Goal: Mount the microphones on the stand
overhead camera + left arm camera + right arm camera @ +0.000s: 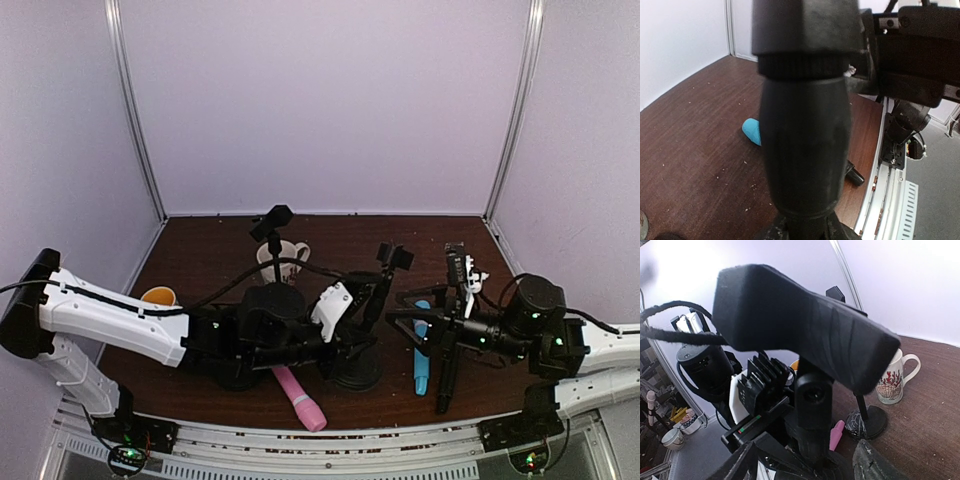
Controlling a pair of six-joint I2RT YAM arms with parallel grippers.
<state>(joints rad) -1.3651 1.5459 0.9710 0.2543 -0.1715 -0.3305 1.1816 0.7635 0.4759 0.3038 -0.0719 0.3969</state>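
Note:
A black microphone stand [357, 372] rises from a round base at the table's middle, with its clip [396, 256] on top. My left gripper [368, 300] is shut on the stand's pole [805, 125], which fills the left wrist view. My right gripper [405, 320] reaches in from the right. Its jaws stand open just short of the neck below the clip [805, 325], with gaps showing. The pink microphone [300, 397] lies at the near edge, also seen as a pink microphone [837, 435] beyond the neck. The light blue microphone [422, 355] lies under my right gripper, and its blue tip [752, 131] shows past the pole.
A second stand [272, 225] is at the back, with a patterned mug [284, 256] beside it. An orange cup [158, 296] sits at the left. A black rod [446, 375] slants down under my right wrist to the near edge.

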